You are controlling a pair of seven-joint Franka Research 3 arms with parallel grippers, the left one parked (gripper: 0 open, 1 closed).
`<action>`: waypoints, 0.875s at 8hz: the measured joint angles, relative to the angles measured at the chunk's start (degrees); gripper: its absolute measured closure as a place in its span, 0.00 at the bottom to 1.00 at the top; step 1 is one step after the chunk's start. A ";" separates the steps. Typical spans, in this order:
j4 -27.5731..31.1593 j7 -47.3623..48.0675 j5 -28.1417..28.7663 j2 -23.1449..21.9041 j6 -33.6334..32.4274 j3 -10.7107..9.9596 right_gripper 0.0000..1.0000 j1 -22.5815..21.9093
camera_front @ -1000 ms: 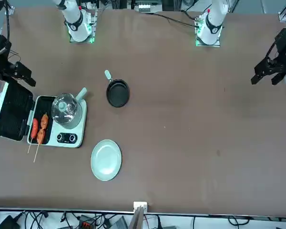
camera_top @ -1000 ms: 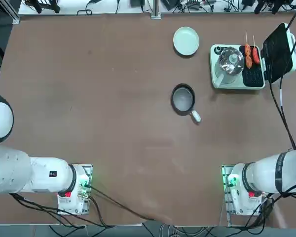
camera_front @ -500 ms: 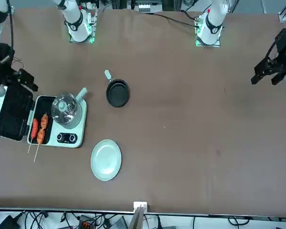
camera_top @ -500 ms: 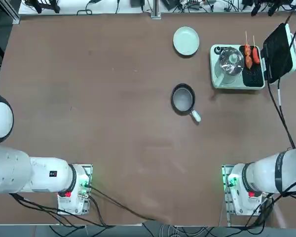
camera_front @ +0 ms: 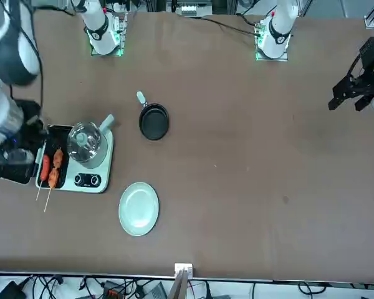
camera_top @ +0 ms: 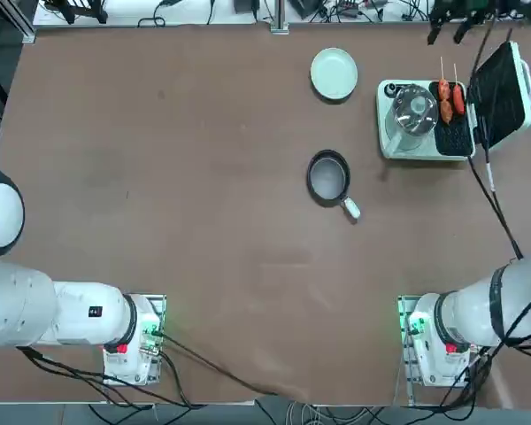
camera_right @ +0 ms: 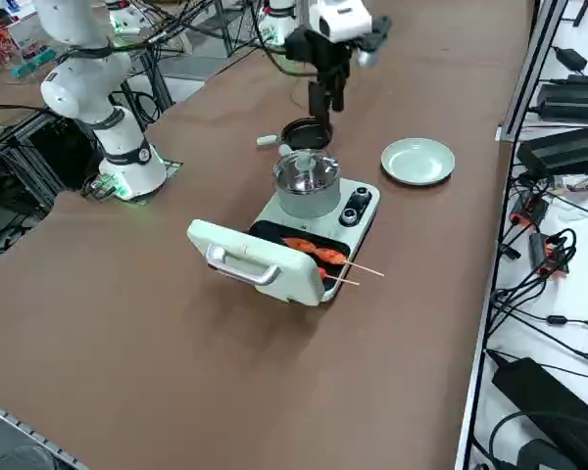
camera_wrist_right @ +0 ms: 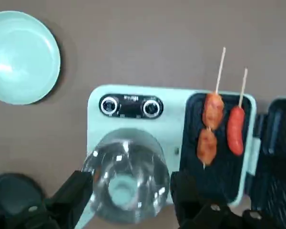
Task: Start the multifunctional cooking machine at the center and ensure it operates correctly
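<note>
Wrist view — pincer (camera_wrist_right: 128, 191) splayed above cooker (camera_wrist_right: 133, 119)

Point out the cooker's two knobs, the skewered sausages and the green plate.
knobs (camera_wrist_right: 130, 106), right wrist view, panel between the two dials
sausages (camera_wrist_right: 235, 130), right wrist view, middle of one sausage
plate (camera_front: 138, 208), front view, plate's centre

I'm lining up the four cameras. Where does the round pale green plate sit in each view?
Top: plate upper centre-right, left of the cooking machine.
Front: plate lower left, right of the machine.
Right side: plate upper right.
Right wrist: plate by the machine's knob end.
Shared landmark: the two skewered sausages.
</note>
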State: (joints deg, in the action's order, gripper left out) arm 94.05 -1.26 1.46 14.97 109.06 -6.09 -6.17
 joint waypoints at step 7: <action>5.40 -0.25 4.76 8.89 18.39 0.26 0.07 -2.15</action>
State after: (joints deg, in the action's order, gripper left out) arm 99.46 -1.51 6.22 23.86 127.45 -5.83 -8.33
